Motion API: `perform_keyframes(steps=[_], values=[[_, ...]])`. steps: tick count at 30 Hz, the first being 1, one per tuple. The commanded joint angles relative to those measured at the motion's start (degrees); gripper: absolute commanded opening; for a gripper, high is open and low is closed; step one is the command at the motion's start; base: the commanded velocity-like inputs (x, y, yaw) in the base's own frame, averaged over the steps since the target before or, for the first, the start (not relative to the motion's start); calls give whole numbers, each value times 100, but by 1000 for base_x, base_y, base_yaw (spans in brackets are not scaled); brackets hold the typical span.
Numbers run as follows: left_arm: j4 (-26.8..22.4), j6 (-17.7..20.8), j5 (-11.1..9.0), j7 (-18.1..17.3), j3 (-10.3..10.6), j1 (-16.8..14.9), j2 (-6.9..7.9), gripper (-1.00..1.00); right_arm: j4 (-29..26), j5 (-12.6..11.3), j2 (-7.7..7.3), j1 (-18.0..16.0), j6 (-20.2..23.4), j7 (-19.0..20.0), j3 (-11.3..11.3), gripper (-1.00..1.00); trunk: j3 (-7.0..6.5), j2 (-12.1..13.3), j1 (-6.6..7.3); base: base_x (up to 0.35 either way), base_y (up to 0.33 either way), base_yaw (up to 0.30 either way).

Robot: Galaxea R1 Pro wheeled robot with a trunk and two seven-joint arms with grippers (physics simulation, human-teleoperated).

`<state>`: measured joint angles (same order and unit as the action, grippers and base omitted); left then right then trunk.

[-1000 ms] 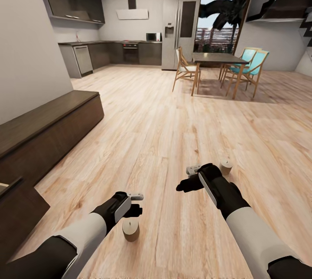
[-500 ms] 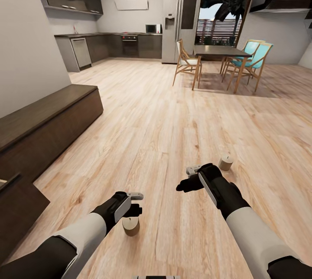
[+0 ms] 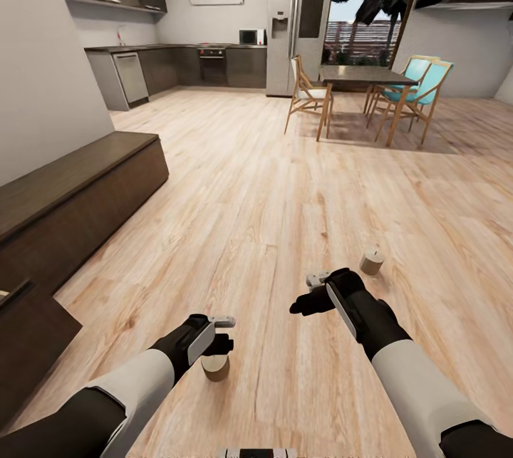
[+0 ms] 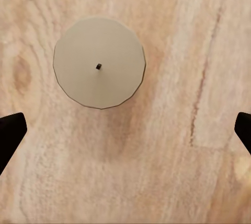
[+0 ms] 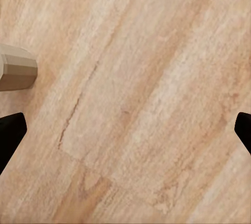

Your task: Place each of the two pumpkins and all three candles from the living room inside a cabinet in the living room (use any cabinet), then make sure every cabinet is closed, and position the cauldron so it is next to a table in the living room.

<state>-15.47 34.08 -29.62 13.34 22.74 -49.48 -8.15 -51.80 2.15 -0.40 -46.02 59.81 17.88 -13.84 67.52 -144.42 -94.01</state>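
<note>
Two beige candles stand on the wooden floor. The near candle [image 3: 215,367] sits just under my left gripper [image 3: 217,345]. In the left wrist view this candle [image 4: 99,63] shows from above with its dark wick, and my left gripper [image 4: 125,135] hangs open over the floor beside it. The far candle [image 3: 371,261] stands just beyond my right gripper [image 3: 303,303]. In the right wrist view that candle [image 5: 15,67] lies off to one side of the open right gripper [image 5: 125,132]. The long dark brown cabinet [image 3: 78,194] runs along the left wall.
A dark panel [image 3: 32,333] of the cabinet juts out over the floor at the lower left, like an open door. Far back stand a dining table [image 3: 363,77] with chairs, a fridge [image 3: 299,23] and kitchen cupboards. Broad wooden floor [image 3: 285,180] lies ahead.
The whole picture has shifted as the camera moved, the room sliding upward. Both arms keep their pose in the picture. The near candle now sits closer under my left gripper.
</note>
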Motion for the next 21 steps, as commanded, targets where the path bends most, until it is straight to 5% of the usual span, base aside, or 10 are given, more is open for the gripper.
perform_keyframes(steps=[1,14,21], values=[[-10,20,-61,45,38,-3,4,100,-6,23,-4,-4,19,23,-13,100,28,-4,-1,0,0,0],[-16,20,-61,45,37,-1,6,100,-6,23,-4,-4,19,23,-13,100,227,-16,-24,0,0,0],[-15,-186,-62,40,37,-1,6,100,-6,23,-4,-4,19,23,-13,100,227,-16,-24,0,0,0]])
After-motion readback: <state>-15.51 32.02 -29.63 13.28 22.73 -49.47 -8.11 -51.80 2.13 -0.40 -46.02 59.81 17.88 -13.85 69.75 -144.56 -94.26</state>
